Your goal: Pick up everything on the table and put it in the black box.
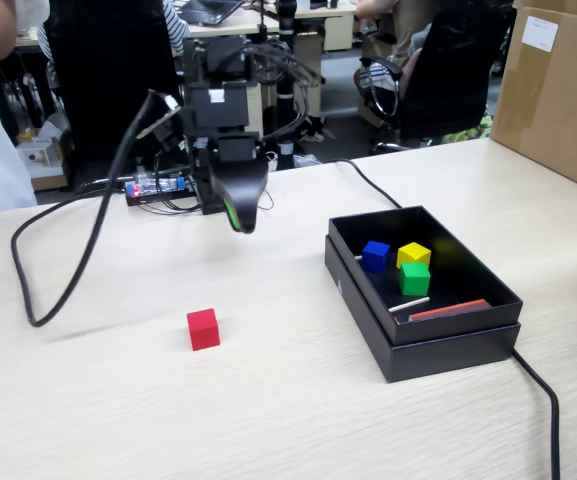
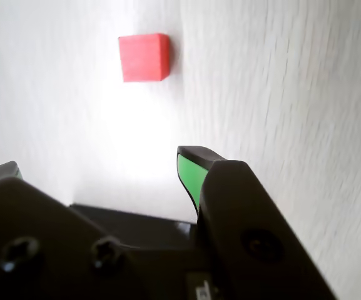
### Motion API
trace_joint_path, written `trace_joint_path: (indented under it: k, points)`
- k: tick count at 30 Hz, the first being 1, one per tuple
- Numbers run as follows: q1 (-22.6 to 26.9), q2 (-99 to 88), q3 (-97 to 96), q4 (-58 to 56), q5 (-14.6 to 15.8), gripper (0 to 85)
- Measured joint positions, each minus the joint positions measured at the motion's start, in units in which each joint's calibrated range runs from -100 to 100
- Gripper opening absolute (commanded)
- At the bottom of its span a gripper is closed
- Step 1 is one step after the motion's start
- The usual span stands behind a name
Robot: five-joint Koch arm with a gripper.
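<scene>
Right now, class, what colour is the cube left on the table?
Red; the cube shows best in the fixed view.

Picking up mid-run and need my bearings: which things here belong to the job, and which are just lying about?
Job:
- red cube, alone on the table
- blue cube, yellow cube, green cube, already in the black box
- tool, above the table

Lying about:
- white stick and red strip in the box
- brown carton
- cables

Red cube [image 1: 203, 328] alone on pale wood table [image 1: 268, 420], blue cube [image 1: 375, 256], yellow cube [image 1: 414, 254], green cube [image 1: 415, 278] clustered inside shallow black box [image 1: 438, 350]
</scene>
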Motion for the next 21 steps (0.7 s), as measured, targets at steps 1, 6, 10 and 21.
trace_joint_path:
  k: [1, 6, 10, 21]
  points:
    - [-0.49, 1.42, -0.09, 0.0, -0.2, 49.5]
    - [-2.49, 10.74, -0.09, 0.0, -1.17, 49.5]
    - [-3.42, 15.4, -0.09, 0.0, -1.61, 49.3]
    - [-4.93, 26.67, 5.2, 0.0, -2.34, 47.5]
